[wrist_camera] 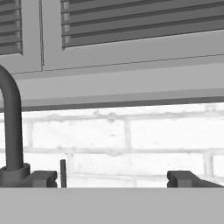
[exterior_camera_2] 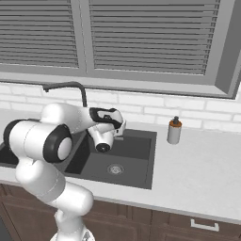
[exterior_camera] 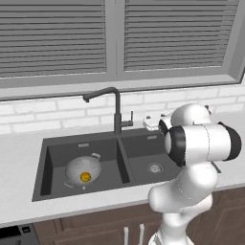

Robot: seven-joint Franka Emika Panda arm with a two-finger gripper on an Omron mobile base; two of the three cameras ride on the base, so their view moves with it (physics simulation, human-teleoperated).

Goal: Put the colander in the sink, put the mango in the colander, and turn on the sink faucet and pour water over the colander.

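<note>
- Left base view: colander (exterior_camera: 83, 169) sits in the left basin of the sink (exterior_camera: 126, 161), mango (exterior_camera: 85, 177) inside it; faucet (exterior_camera: 116, 111) rises at the back edge of the sink on the divider, spout pointing left toward the left basin; small lever (exterior_camera: 130, 118) on its right side; arm (exterior_camera: 198, 143) over the right basin; so the faucet step looks like the one left.
- Right base view: claw (exterior_camera_2: 120, 128) near the back edge of the sink, released, nothing between the tips; soap bottle (exterior_camera_2: 174, 130) on the desk, right of the sink, well apart.
- Hand view: fingertips (wrist_camera: 186, 178) spread wide, empty; faucet post at left, thin lever just beside the left tip.
- Handling, a guess: lever is rigid metal, small and slick, likely light to move; push it near its free end, or pinch it squarely; spout probably swivels stiffly.
</note>
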